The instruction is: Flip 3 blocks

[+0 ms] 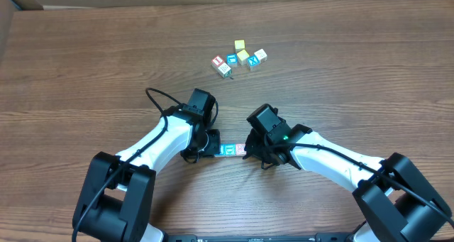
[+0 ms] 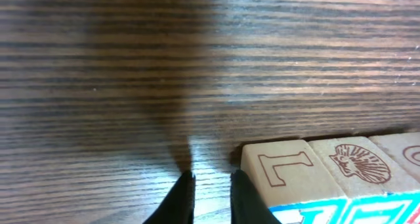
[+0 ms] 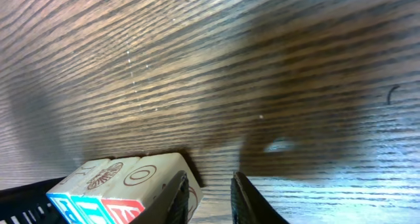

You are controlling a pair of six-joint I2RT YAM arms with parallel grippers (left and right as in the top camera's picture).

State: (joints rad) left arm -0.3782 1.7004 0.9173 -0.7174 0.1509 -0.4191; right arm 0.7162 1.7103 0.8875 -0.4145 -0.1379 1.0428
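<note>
Left wrist shows three pale blocks [image 2: 341, 168] with brown-outlined faces.

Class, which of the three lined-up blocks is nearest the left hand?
The L block, at the row's end beside the left hand; the shell block comes next.

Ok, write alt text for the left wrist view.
A row of three wooden alphabet blocks sits at lower right on a dark wood-grain table, their near sides showing an L, a seashell and part of a circle. The left end effector is just left of the row, its fingers slightly apart with nothing between them.
</note>
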